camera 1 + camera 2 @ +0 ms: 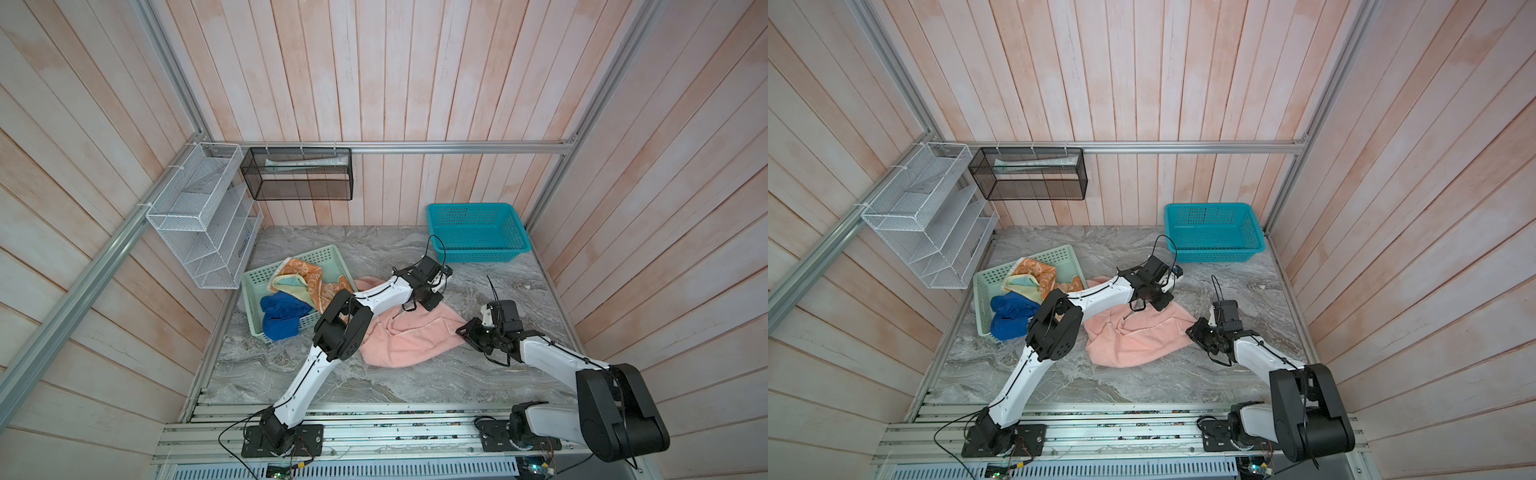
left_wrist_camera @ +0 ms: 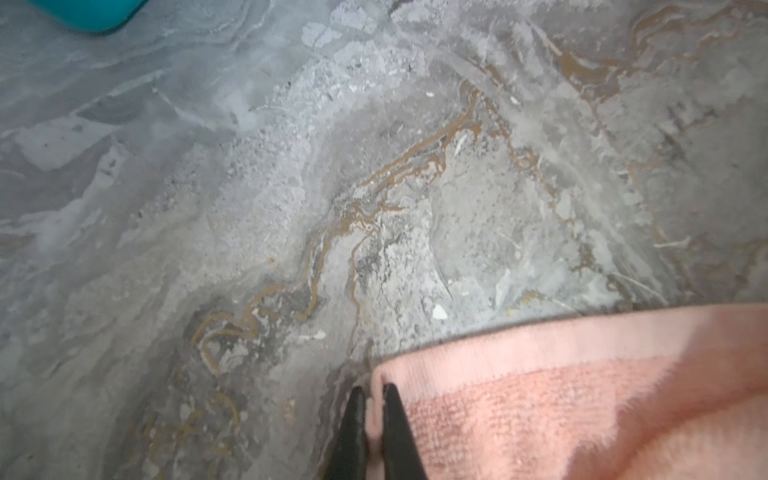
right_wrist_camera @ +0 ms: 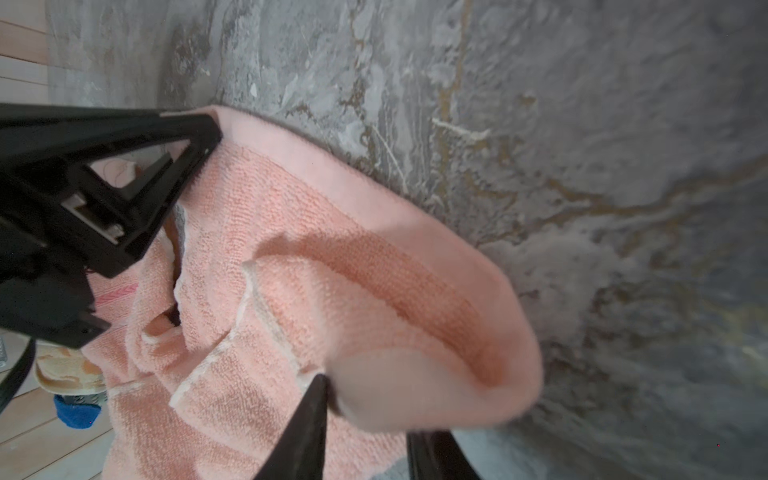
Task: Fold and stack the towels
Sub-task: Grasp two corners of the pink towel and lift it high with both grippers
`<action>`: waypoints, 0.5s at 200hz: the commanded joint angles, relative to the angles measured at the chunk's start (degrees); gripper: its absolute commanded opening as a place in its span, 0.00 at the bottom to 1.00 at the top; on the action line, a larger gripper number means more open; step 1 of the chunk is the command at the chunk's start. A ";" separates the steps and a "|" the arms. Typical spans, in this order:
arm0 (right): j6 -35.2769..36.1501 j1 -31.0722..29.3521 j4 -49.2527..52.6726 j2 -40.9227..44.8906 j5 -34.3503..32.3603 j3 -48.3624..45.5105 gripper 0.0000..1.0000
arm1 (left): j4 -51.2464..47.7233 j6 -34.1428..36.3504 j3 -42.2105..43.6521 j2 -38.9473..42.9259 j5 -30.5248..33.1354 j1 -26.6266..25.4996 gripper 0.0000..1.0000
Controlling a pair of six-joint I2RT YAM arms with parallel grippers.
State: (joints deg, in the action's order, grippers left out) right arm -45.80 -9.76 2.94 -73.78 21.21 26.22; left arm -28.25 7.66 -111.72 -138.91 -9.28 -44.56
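A salmon-pink towel (image 1: 407,336) (image 1: 1133,336) lies crumpled on the marble table between my two arms. My left gripper (image 1: 431,305) (image 2: 374,399) is shut on the hem at the towel's far corner (image 2: 582,407). My right gripper (image 1: 463,332) (image 3: 368,407) is at the towel's right corner. Its fingers stand apart around a folded-over flap of the pink towel (image 3: 332,270), and I cannot see whether they pinch it. An orange-and-cream towel (image 1: 307,276), a pale yellow towel (image 1: 289,284) and a blue towel (image 1: 282,316) sit heaped in the mint basket (image 1: 253,286).
An empty teal basket (image 1: 473,206) stands at the back right of the table. A white wire rack (image 1: 199,220) and a black mesh basket (image 1: 297,174) hang on the back left wall. Bare marble (image 1: 415,382) lies in front of the pink towel.
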 commanded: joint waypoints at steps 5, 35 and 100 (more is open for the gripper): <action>0.99 1.58 -3.48 0.27 3.36 -0.50 0.39 | -0.54 -1.10 5.04 3.38 -2.33 0.32 0.00; -0.33 1.59 -5.94 -0.20 5.55 -0.28 0.45 | 0.72 -2.50 6.05 6.50 -2.80 0.78 0.00; 0.84 1.48 -7.39 -4.65 6.99 3.85 0.16 | 5.20 -5.75 9.73 13.55 -2.69 2.35 0.00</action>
State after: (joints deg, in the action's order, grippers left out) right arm -45.95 -8.36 -3.33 -76.79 27.11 26.96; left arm -26.57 3.81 -103.70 -130.52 -11.46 -43.27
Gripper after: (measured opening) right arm 0.231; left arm 0.066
